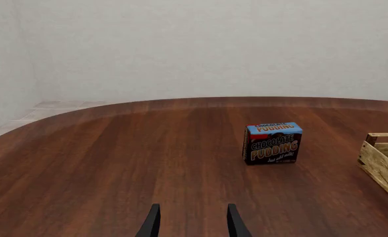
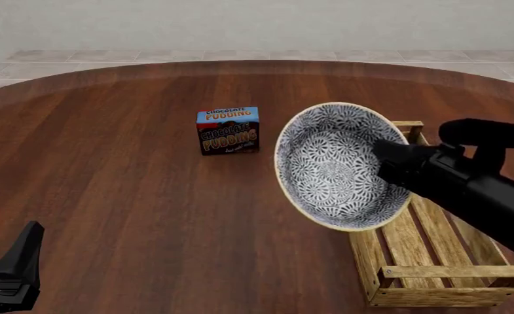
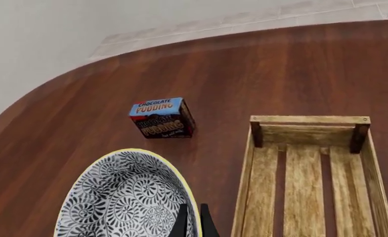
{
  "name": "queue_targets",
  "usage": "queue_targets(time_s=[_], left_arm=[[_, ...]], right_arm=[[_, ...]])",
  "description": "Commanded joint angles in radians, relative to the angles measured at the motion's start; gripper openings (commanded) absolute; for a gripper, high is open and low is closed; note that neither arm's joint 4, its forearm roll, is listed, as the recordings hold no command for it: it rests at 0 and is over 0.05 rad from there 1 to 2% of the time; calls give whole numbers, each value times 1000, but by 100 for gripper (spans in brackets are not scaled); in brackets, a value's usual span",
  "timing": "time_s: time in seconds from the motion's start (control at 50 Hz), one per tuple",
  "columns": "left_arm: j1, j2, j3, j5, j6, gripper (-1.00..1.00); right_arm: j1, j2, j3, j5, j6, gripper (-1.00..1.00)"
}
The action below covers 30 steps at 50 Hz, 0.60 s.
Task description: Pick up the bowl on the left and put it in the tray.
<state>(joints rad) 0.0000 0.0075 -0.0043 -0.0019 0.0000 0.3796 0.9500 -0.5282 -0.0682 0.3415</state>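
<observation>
The right tool [image 3: 192, 222] pinches the patterned bowl [image 2: 337, 167] by its rim, tilted in the air over the slatted tray's [image 2: 397, 239] near-left edge, so it could slip or land on the wall, while the left tool [image 1: 192, 223] stands apart, idle.

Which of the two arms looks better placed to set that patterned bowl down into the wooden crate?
The right. Its gripper is clamped on the rim of the blue-grey floral ceramic bowl, held tilted beside the light-wood slatted tray. The left gripper is open, empty and far off.
</observation>
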Motion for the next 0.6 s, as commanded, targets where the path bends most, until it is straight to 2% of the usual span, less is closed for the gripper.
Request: queue_targets(time_s=[0.02,0.42,0.5,0.6], left_arm=[[0,0,0,0,0,100],[0,0,0,0,0,100],[0,0,0,0,0,100],[0,0,0,0,0,100]], right_arm=[[-21,4,9,-21,24,-100],[-62,14,44,-55,44,-100],[-100,12,41,-52,40,-100],[-136,3,46,-54,66,-100]])
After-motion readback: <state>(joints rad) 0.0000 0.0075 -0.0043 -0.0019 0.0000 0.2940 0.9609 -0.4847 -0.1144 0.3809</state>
